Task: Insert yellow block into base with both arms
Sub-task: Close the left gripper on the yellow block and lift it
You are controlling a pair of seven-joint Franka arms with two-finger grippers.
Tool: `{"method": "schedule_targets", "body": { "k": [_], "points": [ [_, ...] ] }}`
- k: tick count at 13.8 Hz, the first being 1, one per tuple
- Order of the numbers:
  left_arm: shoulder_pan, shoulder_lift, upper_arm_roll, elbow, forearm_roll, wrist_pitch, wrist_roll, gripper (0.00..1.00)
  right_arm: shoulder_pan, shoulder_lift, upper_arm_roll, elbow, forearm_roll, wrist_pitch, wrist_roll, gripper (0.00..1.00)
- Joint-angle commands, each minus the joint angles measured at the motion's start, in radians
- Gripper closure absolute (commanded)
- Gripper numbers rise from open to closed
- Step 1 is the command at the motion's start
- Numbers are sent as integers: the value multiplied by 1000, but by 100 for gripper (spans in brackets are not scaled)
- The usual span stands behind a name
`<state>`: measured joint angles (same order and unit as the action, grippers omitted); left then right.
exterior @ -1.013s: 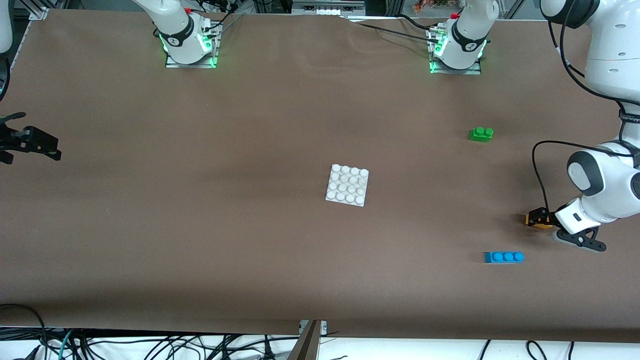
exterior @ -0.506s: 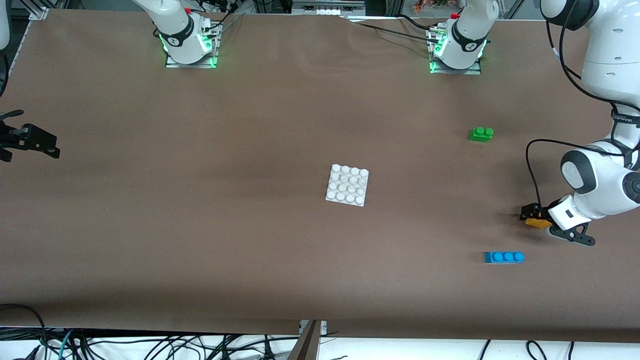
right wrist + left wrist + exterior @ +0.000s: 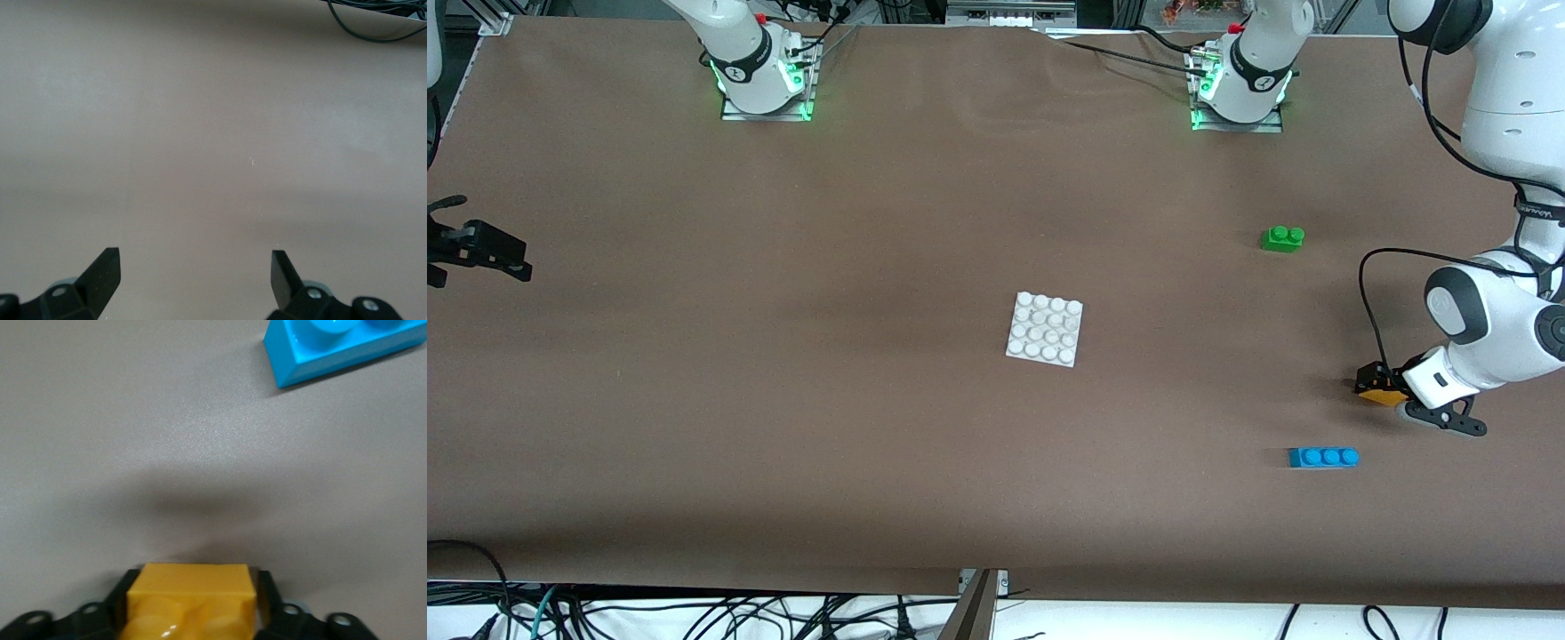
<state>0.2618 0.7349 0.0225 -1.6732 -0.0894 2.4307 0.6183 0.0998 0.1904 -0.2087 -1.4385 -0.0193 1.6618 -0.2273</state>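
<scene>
My left hand (image 3: 1376, 388) is closing on the yellow block (image 3: 1385, 396), fingers (image 3: 113, 607) not yet tight on its sides, low at the bench (image 3: 783, 400) near the left arm's end. Blue brick (image 3: 1323, 457) just nearer the camera, base (image 3: 1045, 329) mid-bench, well apart. My right hand (image 3: 193, 267) waits, fingers spread, holding nothing.
</scene>
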Motion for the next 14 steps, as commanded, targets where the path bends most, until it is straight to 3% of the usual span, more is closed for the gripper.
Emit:
{"method": "schedule_targets", "body": {
  "k": [1,6,14],
  "points": [
    [-4,-9,2,-3,-30,-5,35,62,-9,-17,11,-16,-13,-2,-9,0],
    [-39,-70,-1,15,-27,-100,12,61,-9,-17,11,-16,-11,-2,-9,0],
    [-243,-218,-7,62,-18,-464,-392,61,-11,-17,11,-16,-11,3,-9,0]
  ]
}}
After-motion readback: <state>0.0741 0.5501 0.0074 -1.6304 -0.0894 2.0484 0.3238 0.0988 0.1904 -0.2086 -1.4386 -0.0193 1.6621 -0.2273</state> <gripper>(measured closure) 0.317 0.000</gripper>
